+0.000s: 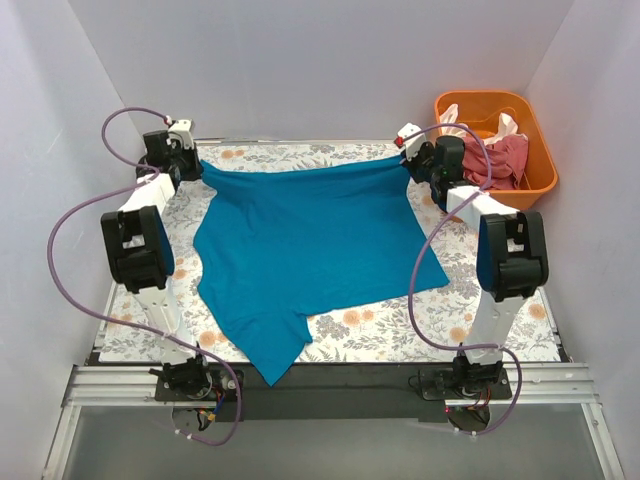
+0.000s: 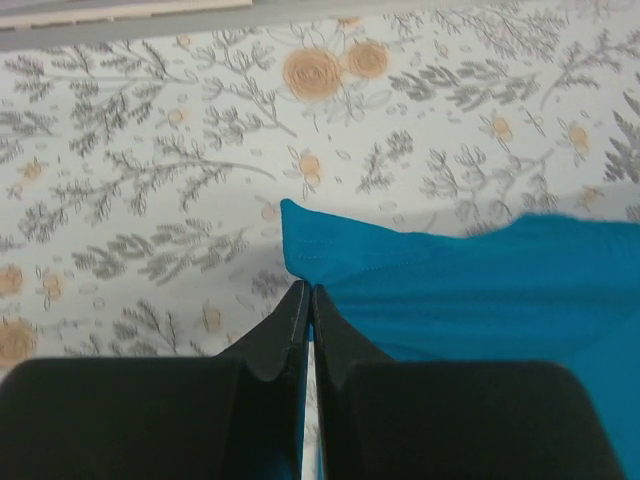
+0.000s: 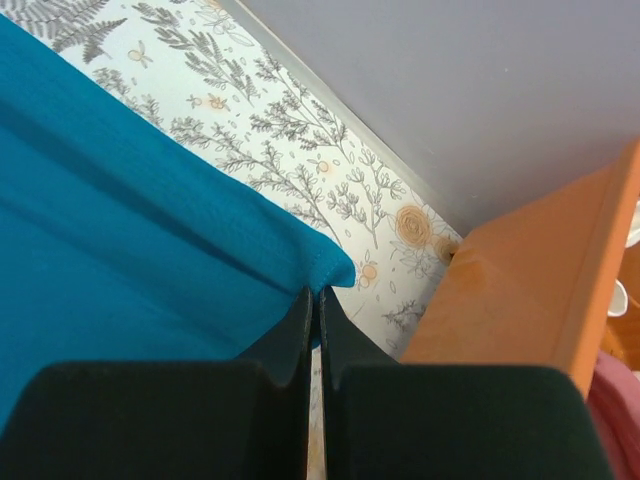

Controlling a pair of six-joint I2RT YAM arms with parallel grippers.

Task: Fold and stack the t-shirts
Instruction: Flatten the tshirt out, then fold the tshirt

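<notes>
The teal-blue t-shirt [image 1: 310, 250] lies spread across the floral table, its far edge stretched taut between my two grippers. My left gripper [image 1: 190, 160] is shut on the shirt's far left corner, seen in the left wrist view [image 2: 400, 290] with the jaws [image 2: 311, 292] pinched on the hem. My right gripper [image 1: 412, 157] is shut on the far right corner [image 3: 150, 230], jaws [image 3: 317, 295] closed on the cloth. The pink-red t-shirt [image 1: 500, 160] and cream-white t-shirt [image 1: 462, 118] lie crumpled in the orange tub.
The orange plastic tub [image 1: 525, 110] stands at the far right corner, close beside my right gripper; its wall shows in the right wrist view [image 3: 520, 290]. White walls enclose the table on three sides. The shirt's near tip hangs over the front edge [image 1: 275, 372].
</notes>
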